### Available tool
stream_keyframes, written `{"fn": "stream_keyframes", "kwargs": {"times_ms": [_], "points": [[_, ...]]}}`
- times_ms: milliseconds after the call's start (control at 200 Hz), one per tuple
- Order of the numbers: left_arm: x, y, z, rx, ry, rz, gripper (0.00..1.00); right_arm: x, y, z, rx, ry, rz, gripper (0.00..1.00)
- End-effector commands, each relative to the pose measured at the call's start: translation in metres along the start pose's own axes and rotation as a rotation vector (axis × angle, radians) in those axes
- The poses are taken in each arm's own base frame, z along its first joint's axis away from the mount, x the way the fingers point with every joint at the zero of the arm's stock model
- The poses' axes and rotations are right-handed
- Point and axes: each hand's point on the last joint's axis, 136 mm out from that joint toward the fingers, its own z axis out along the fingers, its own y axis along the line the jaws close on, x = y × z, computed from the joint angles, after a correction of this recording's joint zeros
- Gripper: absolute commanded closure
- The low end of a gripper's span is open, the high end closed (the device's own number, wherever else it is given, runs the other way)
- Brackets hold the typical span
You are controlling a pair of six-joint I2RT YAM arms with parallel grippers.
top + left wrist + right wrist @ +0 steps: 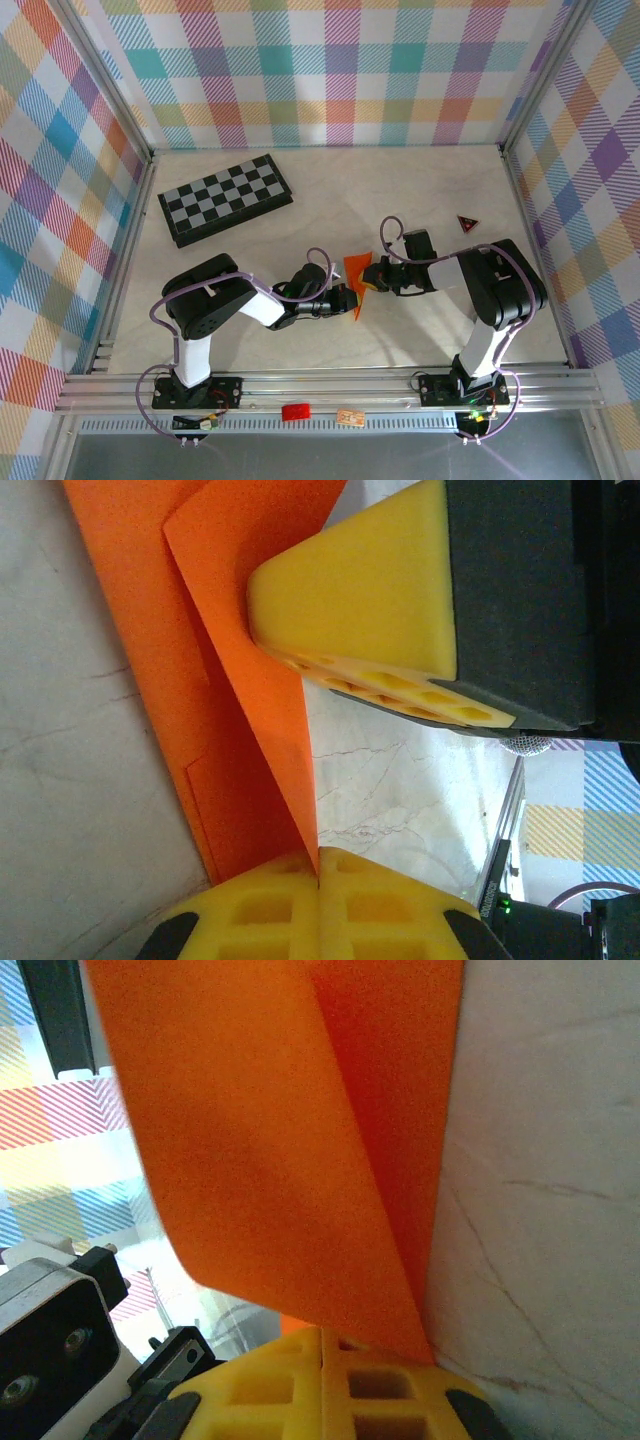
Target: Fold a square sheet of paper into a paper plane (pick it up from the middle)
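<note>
Position: the thin bright orange sheet of paper (357, 272) is near the middle of the pale marbled table (420, 190), between my two pincers. It is folded, with one layer over another and a crease running to a point.

My left pincer (350, 297) is clenched on the lower part of the sheet. In the left wrist view, the paper (250, 730) enters the seam between my closed yellow pads (250, 915). The yellow tip of my right pincer (300, 620) rests against the upper fold.

My right pincer (376, 279) is also clenched. In the right wrist view, the sheet (270, 1140) rises from its closed pads (390, 1390) as a curved flap.

Surroundings: a black-and-grey checkerboard (225, 198) lies well apart at the far left. A small dark red triangle (468, 223) lies at the far right. A small red block (296, 410) sits on the near rail.
</note>
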Motion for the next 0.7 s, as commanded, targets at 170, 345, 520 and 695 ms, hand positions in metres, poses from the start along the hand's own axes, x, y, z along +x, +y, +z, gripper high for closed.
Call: {"fn": "stream_keyframes", "kwargs": {"times_ms": [170,345,520,695], "points": [[0.021,0.056,-0.010,-0.198,0.046,-0.037,1.00,0.008,-0.019,0.006,0.057,0.017,0.033,0.95],[0.025,0.059,-0.012,-0.228,0.076,-0.015,0.98,0.005,-0.017,-0.001,0.101,-0.001,0.023,0.96],[0.022,0.049,-0.014,-0.216,0.083,0.015,0.88,0.011,-0.036,0.001,0.178,0.021,0.058,0.97],[0.017,0.027,-0.017,-0.168,0.091,0.049,0.81,0.018,-0.047,0.005,0.224,0.035,0.078,0.98]]}}
